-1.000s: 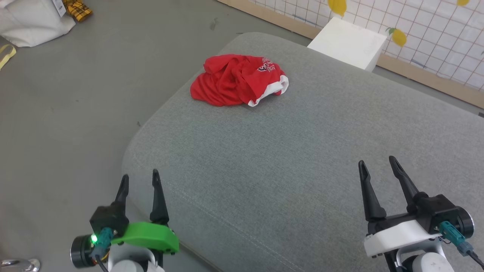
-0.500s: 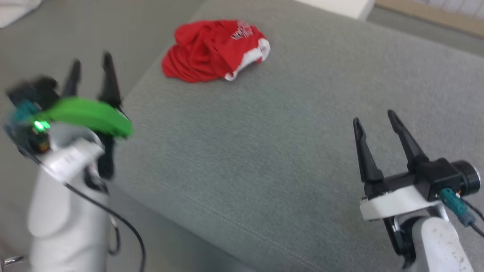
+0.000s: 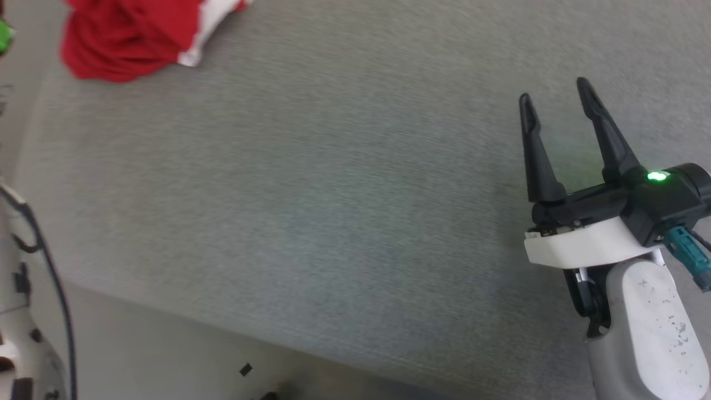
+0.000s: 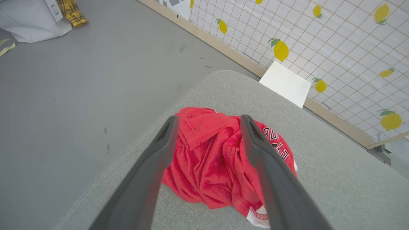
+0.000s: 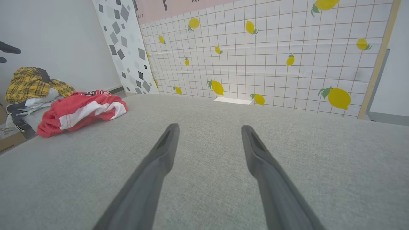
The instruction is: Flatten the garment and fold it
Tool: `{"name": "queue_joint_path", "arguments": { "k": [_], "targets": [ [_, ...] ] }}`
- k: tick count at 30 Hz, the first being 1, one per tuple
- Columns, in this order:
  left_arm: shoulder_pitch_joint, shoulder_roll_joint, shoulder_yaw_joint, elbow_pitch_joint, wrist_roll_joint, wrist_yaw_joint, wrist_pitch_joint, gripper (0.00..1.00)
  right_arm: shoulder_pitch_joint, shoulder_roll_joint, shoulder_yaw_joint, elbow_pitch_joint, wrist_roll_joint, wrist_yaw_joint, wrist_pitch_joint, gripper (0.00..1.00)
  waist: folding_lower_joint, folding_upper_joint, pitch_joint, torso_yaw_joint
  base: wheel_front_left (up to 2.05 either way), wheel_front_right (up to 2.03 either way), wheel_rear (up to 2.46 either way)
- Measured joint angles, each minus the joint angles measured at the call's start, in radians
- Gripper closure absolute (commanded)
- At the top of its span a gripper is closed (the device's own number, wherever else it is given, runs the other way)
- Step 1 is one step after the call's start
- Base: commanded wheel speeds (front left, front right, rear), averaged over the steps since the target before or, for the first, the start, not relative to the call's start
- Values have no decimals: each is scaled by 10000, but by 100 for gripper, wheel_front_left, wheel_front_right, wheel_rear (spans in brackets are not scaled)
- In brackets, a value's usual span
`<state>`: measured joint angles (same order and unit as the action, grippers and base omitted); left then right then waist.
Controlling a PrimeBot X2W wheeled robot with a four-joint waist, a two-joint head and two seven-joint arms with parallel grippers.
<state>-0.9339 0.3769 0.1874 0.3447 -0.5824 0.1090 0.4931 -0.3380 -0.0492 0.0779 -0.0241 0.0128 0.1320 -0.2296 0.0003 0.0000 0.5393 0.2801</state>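
Lying crumpled in a heap, the garment (image 4: 211,159) sits near the rounded corner of a grey cushion (image 3: 333,194). In the head view it is at 11 o'clock and cut off by the top edge, so just red folds and a strip of white trim can be seen. In the left wrist view the left gripper (image 4: 208,118) hangs above the heap, its two dark fingers spread apart with red cloth between them. It seems clear of the cloth, though that angle makes contact hard to judge. Printed lettering at the heap's 2 o'clock side is partly covered by one finger and unreadable. The right gripper (image 3: 554,91) is at 3 o'clock in the head view, well apart from the garment, fingers wide apart and empty over bare cushion. In the right wrist view the garment lies at 10 o'clock, partly hiding a pile of yellow plaid cloth (image 5: 28,83) beyond it.
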Motion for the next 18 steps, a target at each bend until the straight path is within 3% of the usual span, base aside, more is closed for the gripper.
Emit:
{"name": "queue_joint_path", "arguments": {
  "k": [11,18],
  "targets": [
    [108,642,512,10,-543,1047,2594,0,-272,111,203,125,454,10,-322,0,-2,1,1571,-1842,0,0,0],
    [748,1210,470,-468,-610,1208,3584,0,-418,209,332,-23,533,12,-408,0,-3,0,1958,-2500,0,0,0]
  ]
}}
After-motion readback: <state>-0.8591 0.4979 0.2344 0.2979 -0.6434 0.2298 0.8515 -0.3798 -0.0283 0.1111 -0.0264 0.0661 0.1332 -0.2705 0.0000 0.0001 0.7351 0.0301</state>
